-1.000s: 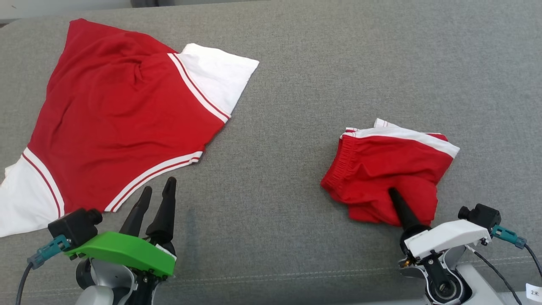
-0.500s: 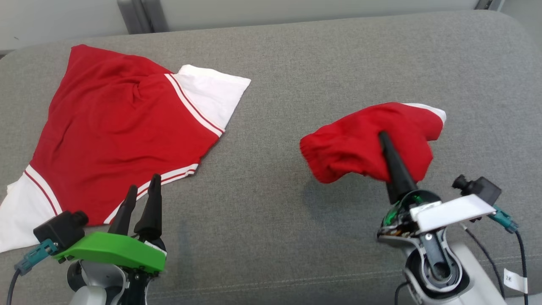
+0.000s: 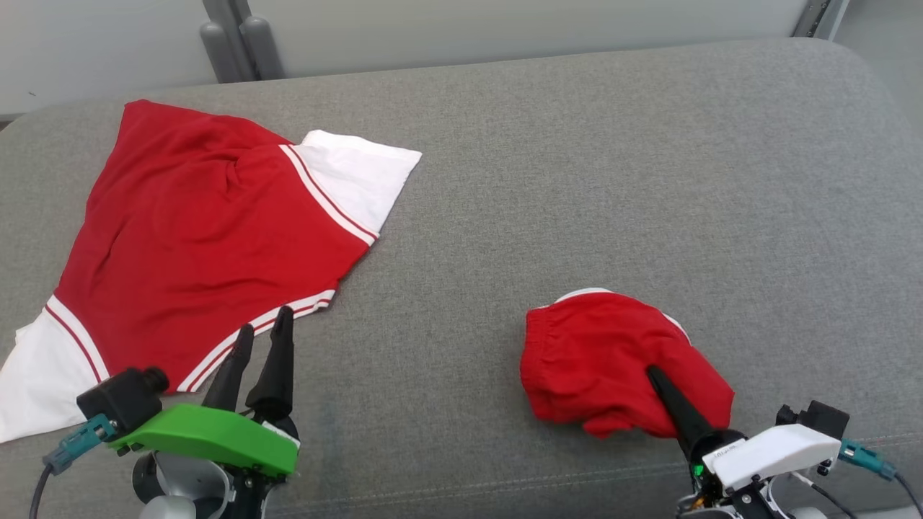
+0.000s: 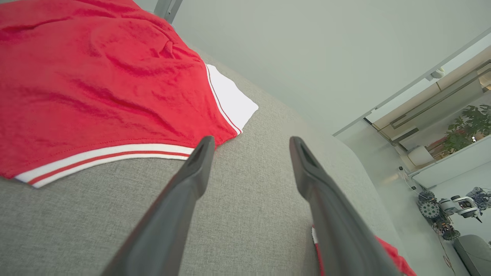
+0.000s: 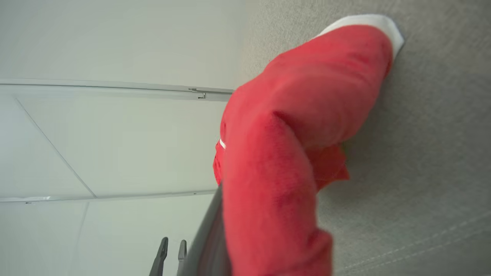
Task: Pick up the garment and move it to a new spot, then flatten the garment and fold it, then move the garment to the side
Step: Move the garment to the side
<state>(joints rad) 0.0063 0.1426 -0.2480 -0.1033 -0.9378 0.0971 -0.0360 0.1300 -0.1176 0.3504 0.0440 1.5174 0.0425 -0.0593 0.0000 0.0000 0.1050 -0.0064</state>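
Move step, I judged: my right gripper [image 3: 655, 375] was clamped on the bunched red shorts [image 3: 591, 353], left gripper [image 3: 265, 322] wide; next needed set-down, then flattening.

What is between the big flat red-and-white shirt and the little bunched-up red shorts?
Just bare grey woven couch fabric, as the head view shows.

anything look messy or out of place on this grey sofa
Yes: the small red garment with white trim is bunched into a crumpled lump at the front right of the grey fabric surface, the right gripper's jaws shut on it. The large red-and-white shirt lies spread, creased near its middle.
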